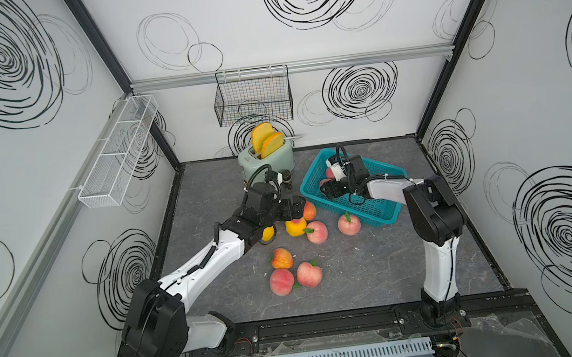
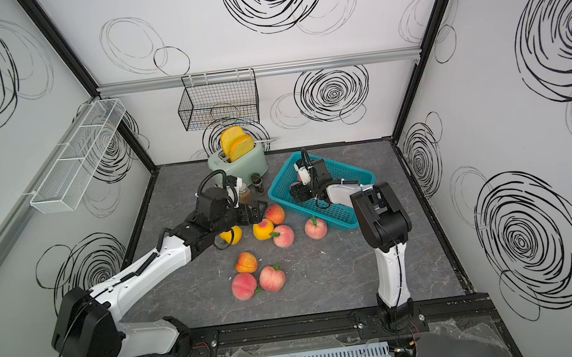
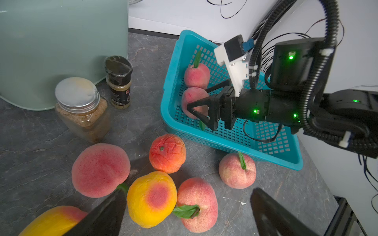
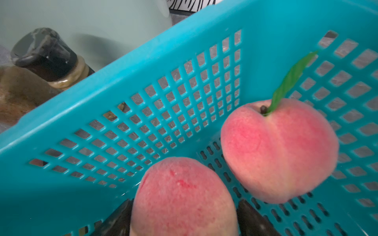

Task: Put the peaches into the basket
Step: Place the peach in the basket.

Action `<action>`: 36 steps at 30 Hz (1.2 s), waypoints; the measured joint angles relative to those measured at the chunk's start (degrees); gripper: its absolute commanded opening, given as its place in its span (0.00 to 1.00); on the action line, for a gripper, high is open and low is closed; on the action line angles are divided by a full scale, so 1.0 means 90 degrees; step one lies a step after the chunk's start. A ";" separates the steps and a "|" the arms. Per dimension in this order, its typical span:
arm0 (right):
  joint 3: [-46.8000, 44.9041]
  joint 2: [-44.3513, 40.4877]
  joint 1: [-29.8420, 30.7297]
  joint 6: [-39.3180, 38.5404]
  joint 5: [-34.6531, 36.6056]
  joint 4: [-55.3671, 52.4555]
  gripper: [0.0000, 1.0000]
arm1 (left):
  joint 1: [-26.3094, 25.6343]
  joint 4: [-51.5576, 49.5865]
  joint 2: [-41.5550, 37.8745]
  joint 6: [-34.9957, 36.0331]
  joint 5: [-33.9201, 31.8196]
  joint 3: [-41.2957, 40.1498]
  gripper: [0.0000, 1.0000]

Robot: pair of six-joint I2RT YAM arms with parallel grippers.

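Note:
The teal basket (image 1: 384, 216) (image 4: 122, 81) stands at the back right of the table. My right gripper (image 1: 328, 188) (image 4: 184, 204) is down inside it, jaws a little apart, with a pink peach (image 4: 182, 196) (image 3: 191, 98) between the fingers. A second pink peach (image 4: 278, 151) (image 3: 196, 74) with a leaf lies beside it. Several peaches lie loose on the table in front of the basket. My left gripper (image 1: 293, 209) (image 3: 189, 214) hangs wide open over a yellow-orange peach (image 3: 151, 199) (image 1: 296, 226) and a pink one (image 3: 197, 204) (image 1: 317, 232), gripping neither.
A green toaster (image 1: 267, 156) with toast stands at the back, with a glass jar (image 3: 81, 108) and a dark spice bottle (image 3: 119, 81) next to it. A black wire basket (image 1: 253, 97) and a white mesh rack (image 1: 117, 154) hang on the walls.

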 measured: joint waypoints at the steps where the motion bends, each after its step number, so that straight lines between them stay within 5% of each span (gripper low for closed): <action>1: 0.0000 0.0000 0.0000 0.0000 0.0000 0.0000 0.84 | 0.0000 0.0000 0.0000 0.0002 -0.0015 0.0000 0.98; 18: -0.0002 -0.0155 -0.0002 -0.0019 0.0010 -0.0044 0.88 | -0.0061 -0.0083 -0.0017 0.0005 -0.0168 0.0000 0.98; 36: -0.0364 -0.1460 0.0058 -0.0022 0.0063 -0.0058 0.92 | -0.0211 -0.0726 -0.0918 0.0124 -0.0495 -0.0165 0.98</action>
